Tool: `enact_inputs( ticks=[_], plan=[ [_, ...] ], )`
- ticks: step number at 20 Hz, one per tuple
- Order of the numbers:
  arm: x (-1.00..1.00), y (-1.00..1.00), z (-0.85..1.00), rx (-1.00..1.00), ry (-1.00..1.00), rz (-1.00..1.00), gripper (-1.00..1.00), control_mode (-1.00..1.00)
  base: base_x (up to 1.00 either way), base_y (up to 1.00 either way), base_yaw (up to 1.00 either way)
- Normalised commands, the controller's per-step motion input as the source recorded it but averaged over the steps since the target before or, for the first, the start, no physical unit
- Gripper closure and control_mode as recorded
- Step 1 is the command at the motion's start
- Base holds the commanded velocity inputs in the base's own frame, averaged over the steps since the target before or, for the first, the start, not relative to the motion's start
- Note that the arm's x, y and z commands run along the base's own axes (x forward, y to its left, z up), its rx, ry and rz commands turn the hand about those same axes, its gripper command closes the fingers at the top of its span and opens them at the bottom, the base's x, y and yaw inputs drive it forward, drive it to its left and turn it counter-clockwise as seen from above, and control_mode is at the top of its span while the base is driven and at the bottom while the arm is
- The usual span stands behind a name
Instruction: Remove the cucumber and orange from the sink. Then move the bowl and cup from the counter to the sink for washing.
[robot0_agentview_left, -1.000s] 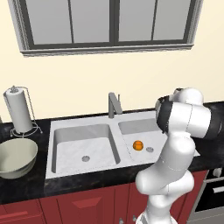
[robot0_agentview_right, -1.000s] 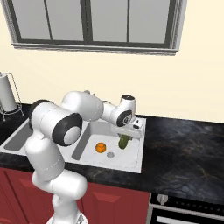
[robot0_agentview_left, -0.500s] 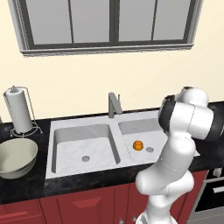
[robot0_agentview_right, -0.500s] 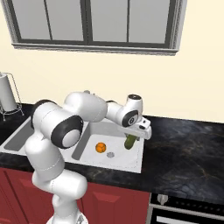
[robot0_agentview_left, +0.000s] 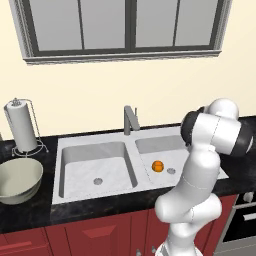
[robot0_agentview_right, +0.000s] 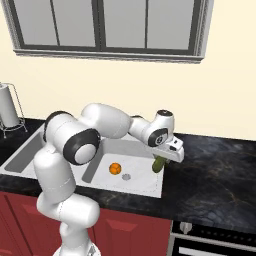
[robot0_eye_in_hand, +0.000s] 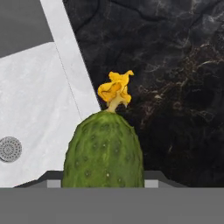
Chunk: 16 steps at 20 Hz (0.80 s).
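My gripper (robot0_agentview_right: 162, 159) is shut on the cucumber (robot0_agentview_right: 158, 165), which hangs over the right rim of the sink (robot0_agentview_right: 150, 186) beside the black counter (robot0_agentview_right: 215, 172). In the hand view the dark-green cucumber (robot0_eye_in_hand: 104, 151), with a yellow flower at its tip, lies across the line between the sink rim (robot0_eye_in_hand: 72, 70) and the counter (robot0_eye_in_hand: 175, 87). The orange (robot0_agentview_right: 115, 168) rests in the right basin near the drain, and it is also the orange (robot0_agentview_left: 158, 166) in the left base view. The pale bowl (robot0_agentview_left: 17, 180) stands on the counter left of the sink (robot0_agentview_left: 95, 165). The cup is out of view.
A grey faucet (robot0_agentview_left: 130, 119) rises behind the divider between the basins. A paper towel roll on a wire stand (robot0_agentview_left: 21, 131) is at the back left behind the bowl. An oven front (robot0_agentview_right: 215, 240) sits below the counter at the right.
The gripper has carried the cucumber to the right, from over the right basin to the sink's right rim. The orange and bowl have not moved.
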Motion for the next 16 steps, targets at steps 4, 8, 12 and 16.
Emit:
enact_inputs(
  ticks=[4, 8, 12, 16],
  plan=[
    [0.00, -0.46, -0.03, 0.00, 0.00, -0.02, 1.00, -1.00, 0.00, 0.00, 0.00],
    [0.00, -0.51, -0.03, 0.00, 0.00, -0.01, 1.00, -1.00, 0.00, 0.00, 0.00],
    [0.00, -0.47, -0.07, 0.00, 0.00, 0.00, 1.00, -1.00, 0.00, 0.00, 0.00],
    [0.00, -0.43, -0.11, 0.00, 0.00, 0.00, 1.00, -1.00, 0.00, 0.00, 0.00]
  ],
)
